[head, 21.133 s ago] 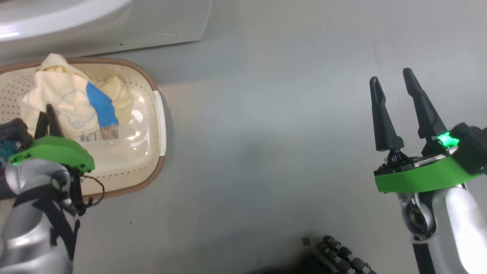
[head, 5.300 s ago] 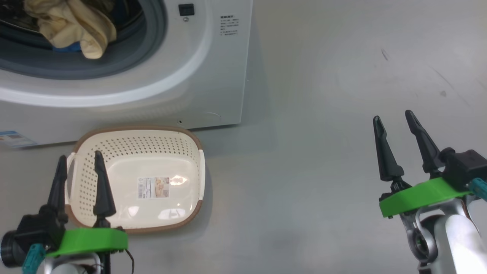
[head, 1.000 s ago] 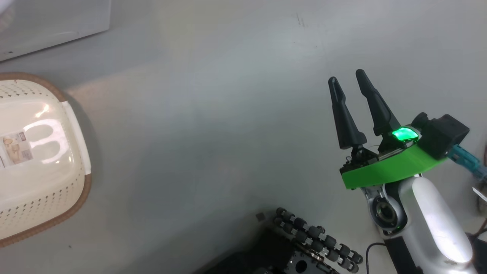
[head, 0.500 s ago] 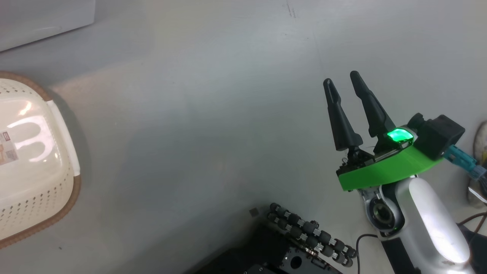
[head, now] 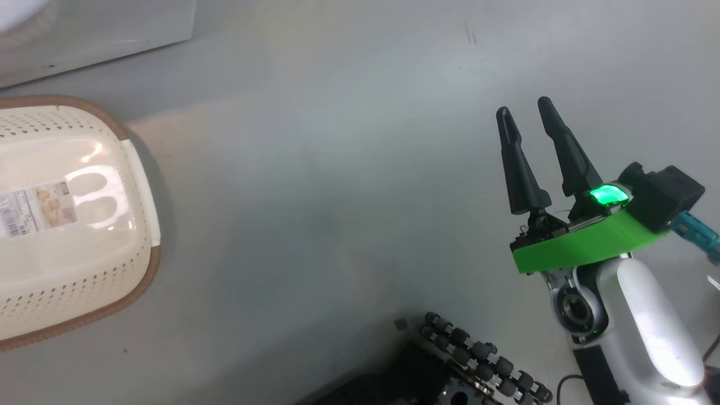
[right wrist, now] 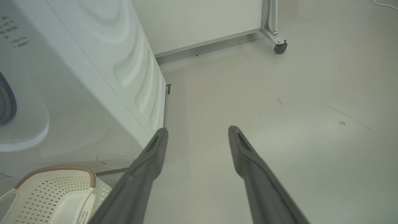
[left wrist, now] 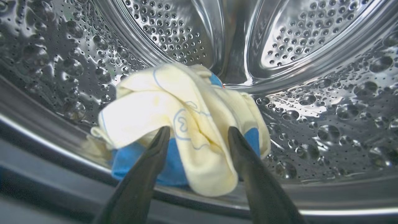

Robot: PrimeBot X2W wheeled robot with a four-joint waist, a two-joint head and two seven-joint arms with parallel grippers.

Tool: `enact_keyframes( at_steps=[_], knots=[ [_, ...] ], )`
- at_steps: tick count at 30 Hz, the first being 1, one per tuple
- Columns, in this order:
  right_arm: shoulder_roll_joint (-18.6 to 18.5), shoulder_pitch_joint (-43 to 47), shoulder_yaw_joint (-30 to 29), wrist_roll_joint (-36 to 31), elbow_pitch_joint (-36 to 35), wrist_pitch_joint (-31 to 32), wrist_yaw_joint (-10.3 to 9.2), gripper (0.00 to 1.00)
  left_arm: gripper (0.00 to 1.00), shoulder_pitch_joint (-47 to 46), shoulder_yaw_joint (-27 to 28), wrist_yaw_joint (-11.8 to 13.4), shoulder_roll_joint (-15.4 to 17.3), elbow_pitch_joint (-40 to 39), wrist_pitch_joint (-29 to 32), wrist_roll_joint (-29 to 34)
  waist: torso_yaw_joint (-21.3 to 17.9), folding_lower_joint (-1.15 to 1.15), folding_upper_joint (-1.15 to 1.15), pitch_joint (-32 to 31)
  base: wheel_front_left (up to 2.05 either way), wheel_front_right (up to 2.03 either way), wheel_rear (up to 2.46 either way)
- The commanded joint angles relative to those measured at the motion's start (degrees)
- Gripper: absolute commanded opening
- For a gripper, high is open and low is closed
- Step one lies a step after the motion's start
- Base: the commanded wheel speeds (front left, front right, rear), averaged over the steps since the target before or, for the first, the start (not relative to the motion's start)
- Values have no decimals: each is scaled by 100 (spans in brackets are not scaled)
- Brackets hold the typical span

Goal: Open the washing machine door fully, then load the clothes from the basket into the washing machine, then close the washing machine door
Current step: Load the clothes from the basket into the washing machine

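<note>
Left fingers (left wrist: 146, 174) spread wide mid-frame, so the soft cream-yellow, blue-patched clothes (left wrist: 174, 105) lie loose in the dimpled steel drum (left wrist: 311, 40); right fingers (head: 520, 169) wide too, idle.

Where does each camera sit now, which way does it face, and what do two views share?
Head view: on the head, facing down at the floor; right gripper, open, and pale forearm show.
Left wrist: at the washing machine mouth, facing the clothes inside; left gripper open.
Right wrist: beside the washing machine, facing along the floor; right gripper open.
Shared: the basket, head and right wrist views.
</note>
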Motion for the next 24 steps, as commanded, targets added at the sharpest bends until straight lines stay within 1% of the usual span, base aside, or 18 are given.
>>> enact_keyframes(
  at_steps=[1,3,4,8,9,10,12,17,24],
  knots=[
    [-68,65,14,-77,-133,-54,1,100,100,263,165,79,184,-224,-169,-31,178,0,0,-176,0,0,0],
    [-68,79,-23,-140,-137,-54,1,100,100,577,235,159,44,-321,-390,-111,265,0,0,-288,0,0,0],
    [-68,79,-23,-140,-137,-54,1,100,100,577,235,159,44,-321,-390,-111,265,0,0,-288,0,0,0],
    [-68,172,-149,-287,-113,-54,1,100,100,1316,364,317,-240,-632,-800,-260,446,0,0,-529,0,0,0],
    [-68,204,-198,-327,-110,-54,1,100,100,1500,413,346,-352,-755,-912,-334,505,0,0,-587,0,0,0],
    [-68,272,-295,-406,-98,-54,1,100,100,1861,440,410,-540,-1014,-1104,-397,625,0,0,-702,0,0,0],
    [-68,333,-370,-469,-91,-54,1,100,100,2225,463,483,-721,-1268,-1259,-455,734,0,0,-823,0,0,0],
    [-68,463,-491,-670,-60,-55,1,100,100,3157,357,723,-1076,-1914,-1545,-363,963,0,0,-1182,0,0,0],
    [-68,649,-719,-1044,-45,-35,1,100,100,4387,84,1018,-1564,-2787,-1765,-87,1303,0,0,-1740,0,0,0]
  ],
)
